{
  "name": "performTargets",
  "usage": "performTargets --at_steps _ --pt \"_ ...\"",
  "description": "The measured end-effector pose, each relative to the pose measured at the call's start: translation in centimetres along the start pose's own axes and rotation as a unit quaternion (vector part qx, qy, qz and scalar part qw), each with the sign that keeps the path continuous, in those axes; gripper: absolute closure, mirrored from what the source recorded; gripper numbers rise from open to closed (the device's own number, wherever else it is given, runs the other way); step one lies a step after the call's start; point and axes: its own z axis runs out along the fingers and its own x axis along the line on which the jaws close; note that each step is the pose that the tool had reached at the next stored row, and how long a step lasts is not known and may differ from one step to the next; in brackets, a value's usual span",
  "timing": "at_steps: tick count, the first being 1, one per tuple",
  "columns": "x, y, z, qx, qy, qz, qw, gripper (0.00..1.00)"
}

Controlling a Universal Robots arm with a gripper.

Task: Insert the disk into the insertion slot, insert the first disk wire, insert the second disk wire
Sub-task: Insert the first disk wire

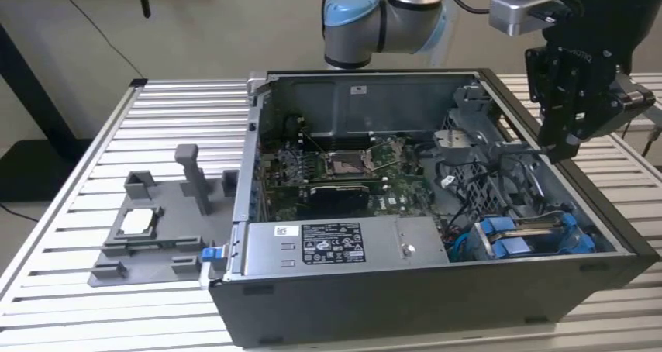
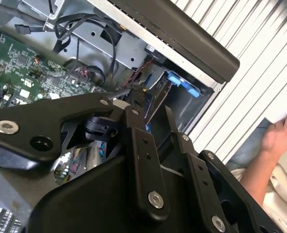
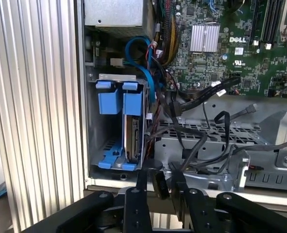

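The disk [image 1: 532, 229], in its blue carrier, sits inside the insertion slot [image 1: 478, 247] at the case's front corner on the exterior view's right. In the first wrist view the disk [image 3: 130, 138] stands edge-on in the grey bay [image 3: 92, 126] between blue tabs. My gripper [image 1: 559, 152] hangs over the case's wall on the exterior view's right, above and behind the disk. In both wrist views nothing is pinched between the fingers of the gripper [image 3: 160, 182] [image 2: 150, 109].
Loose black cables [image 3: 201, 141] lie over the metal cage beside the bay. The power-supply box [image 1: 331, 243] and motherboard [image 1: 342, 170] fill the rest of the case. A grey fixture [image 1: 155, 228] stands on the slatted table [image 1: 176, 112]. A person's hand [image 2: 279, 136] is beyond the case.
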Motion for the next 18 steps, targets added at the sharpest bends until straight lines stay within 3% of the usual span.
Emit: performTargets --at_steps 3,5,7,9,11,15,18 --pt "-0.32 0.00 -0.01 0.0021 0.0023 0.000 1.00000 0.65" --pt "-0.62 0.00 0.05 0.0061 0.0070 -0.001 0.99996 0.65" --pt "-0.82 0.03 0.10 0.0080 0.0158 -0.002 0.99984 0.65" --pt "-0.96 0.07 0.16 0.0081 0.0283 -0.005 0.99956 0.65" --pt "-1.29 0.10 0.26 0.0083 0.0367 -0.007 0.99927 0.65" --pt "-1.84 0.20 0.54 0.0113 0.0408 -0.007 0.99908 0.65" --pt "-1.85 0.24 0.60 0.0114 0.0442 -0.008 0.99893 0.65"
